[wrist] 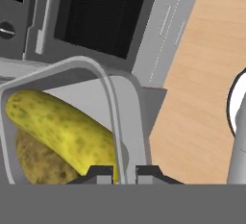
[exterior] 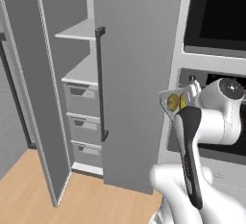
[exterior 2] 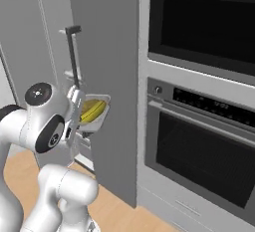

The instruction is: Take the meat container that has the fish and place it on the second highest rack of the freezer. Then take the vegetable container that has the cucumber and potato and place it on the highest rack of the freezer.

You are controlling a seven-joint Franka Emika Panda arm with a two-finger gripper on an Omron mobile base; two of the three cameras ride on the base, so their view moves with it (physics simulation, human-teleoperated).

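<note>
The end effector [wrist: 117, 172] is clamped on the rim of the vegetable container [wrist: 126, 117], a pale grey tray whose right-hand wall sits pinched between the two dark fingertips [wrist: 98, 174] in the hand view. Inside the tray, just past the fingertips, lie the cucumber [wrist: 62, 127], a mottled yellow-green length running diagonally, and the potato [wrist: 38, 163], a brownish lump tucked under it and nearer the tray's lower left corner; together they leave its upper right bare. In the right base view the container [exterior 2: 97, 111] hangs in the air just beside the end effector [exterior 2: 77, 111], on its right, tilted so its open face turns toward the camera, and it is held in front of the closed right door of the freezer [exterior 2: 107, 66]. The left base view shows the freezer's left door [exterior: 36, 88] swung open, well to the left of the end effector [exterior: 190, 98], with the highest rack [exterior: 77, 31] up and to the left, a second shelf [exterior: 82, 71] below it, and drawers [exterior: 81, 117] under that. The black bar handle [exterior: 100, 83] stands between the open compartment and the held tray [exterior: 174, 101]. To the right of the end effector is a wall oven [exterior 2: 199, 146] with a dark glass door, above a wooden floor [exterior: 86, 199].
</note>
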